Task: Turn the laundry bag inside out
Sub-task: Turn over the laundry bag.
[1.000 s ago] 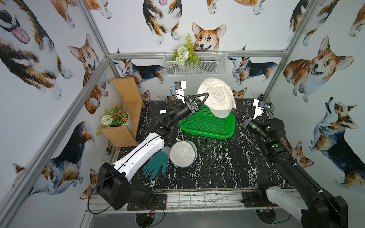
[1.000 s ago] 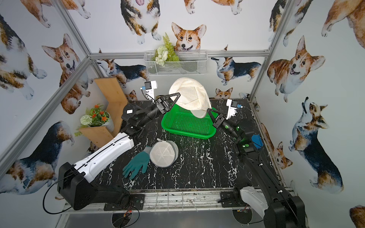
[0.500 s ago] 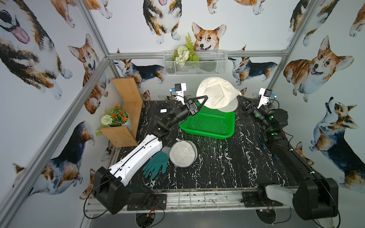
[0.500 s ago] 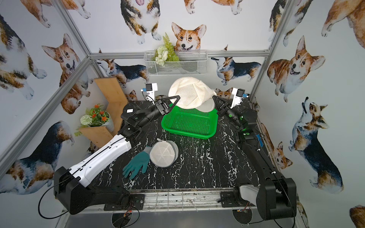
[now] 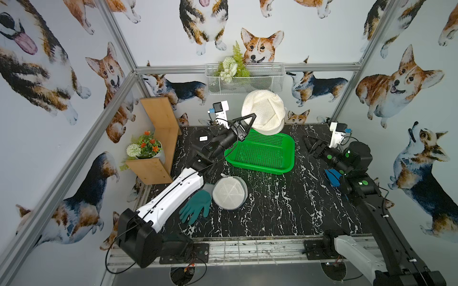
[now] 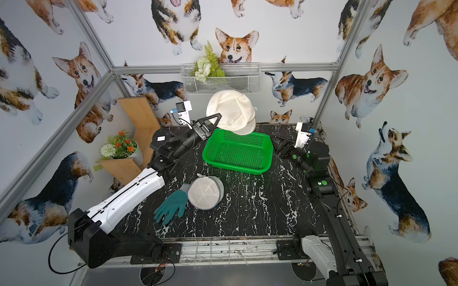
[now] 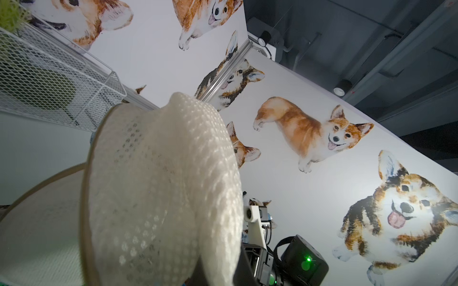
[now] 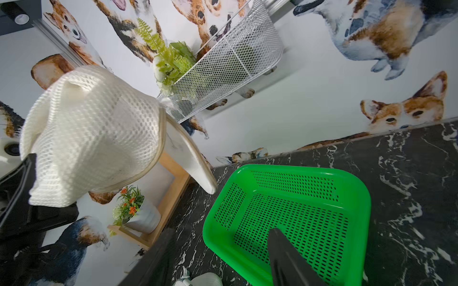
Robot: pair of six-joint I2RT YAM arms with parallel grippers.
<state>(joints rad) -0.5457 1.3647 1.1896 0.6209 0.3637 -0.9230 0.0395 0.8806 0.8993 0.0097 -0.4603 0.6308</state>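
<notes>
Left gripper (image 5: pixel 250 120): closed tight on the bag's (image 5: pixel 264 111) edge, holding it above the basket (image 5: pixel 288 151).
Right gripper (image 5: pixel 310 143): jaws apart, holding nothing, clear of the bag.

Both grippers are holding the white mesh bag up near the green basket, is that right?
Not quite. Only the left gripper holds the mesh bag near the green basket; in both top views the right gripper sits apart from it, beside the basket.

Lab booth: aluminium frame (image 5: pixel 173 70), corgi wallpaper (image 5: pixel 260 47)
</notes>
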